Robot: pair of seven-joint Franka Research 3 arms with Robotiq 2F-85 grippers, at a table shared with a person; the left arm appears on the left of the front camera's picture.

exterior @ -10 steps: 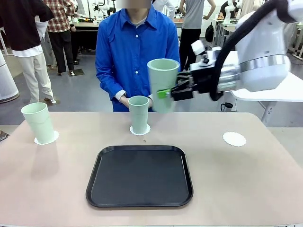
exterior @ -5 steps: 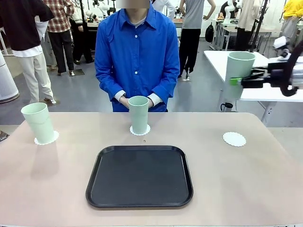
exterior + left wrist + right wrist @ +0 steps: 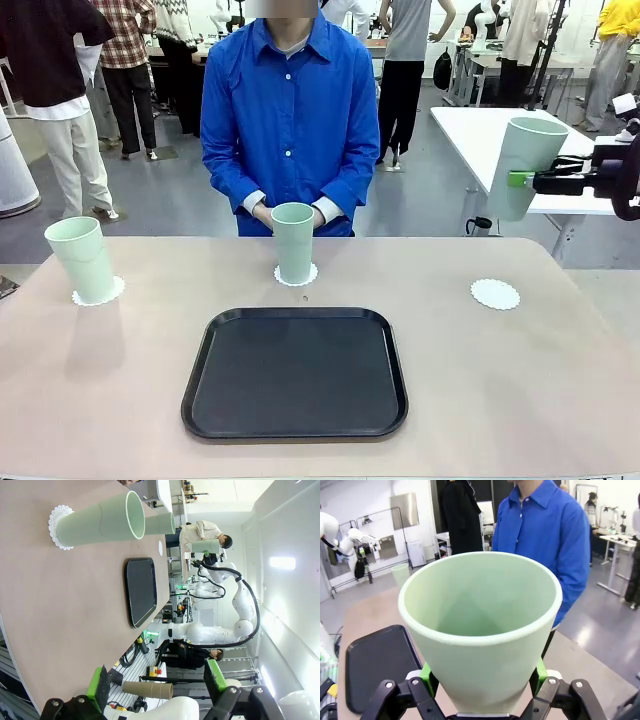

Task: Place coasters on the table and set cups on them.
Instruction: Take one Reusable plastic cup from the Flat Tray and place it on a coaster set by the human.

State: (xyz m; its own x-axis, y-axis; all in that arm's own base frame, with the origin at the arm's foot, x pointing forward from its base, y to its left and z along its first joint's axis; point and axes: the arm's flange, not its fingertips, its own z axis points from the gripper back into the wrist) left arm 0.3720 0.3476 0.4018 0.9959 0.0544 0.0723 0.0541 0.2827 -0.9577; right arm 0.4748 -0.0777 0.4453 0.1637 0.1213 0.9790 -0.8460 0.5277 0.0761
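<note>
Two mint-green cups stand on white coasters on the beige table (image 3: 110, 400): the left cup (image 3: 80, 258) on the left coaster (image 3: 98, 293), the middle cup (image 3: 293, 242) on the middle coaster (image 3: 296, 275). My right gripper (image 3: 522, 180) is shut on the third cup (image 3: 525, 160), slightly tilted in the air past the table's far right corner, above and beyond the bare right coaster (image 3: 495, 294). In the right wrist view that cup (image 3: 480, 630) sits between the green pads (image 3: 426, 672). My left gripper (image 3: 157, 685) is open and holds nothing; ahead of it lies the left cup (image 3: 100, 522).
A black tray (image 3: 295, 372) lies at the table's middle front. A person in a blue shirt (image 3: 290, 110) stands at the far side, hands (image 3: 262, 212) clasped just behind the middle cup. A white table (image 3: 500, 130) stands beyond the right corner.
My right arm has carried the third cup from above the table's middle over to the far right, and it now hangs at about the same height and tilted. The other two cups have not moved.
</note>
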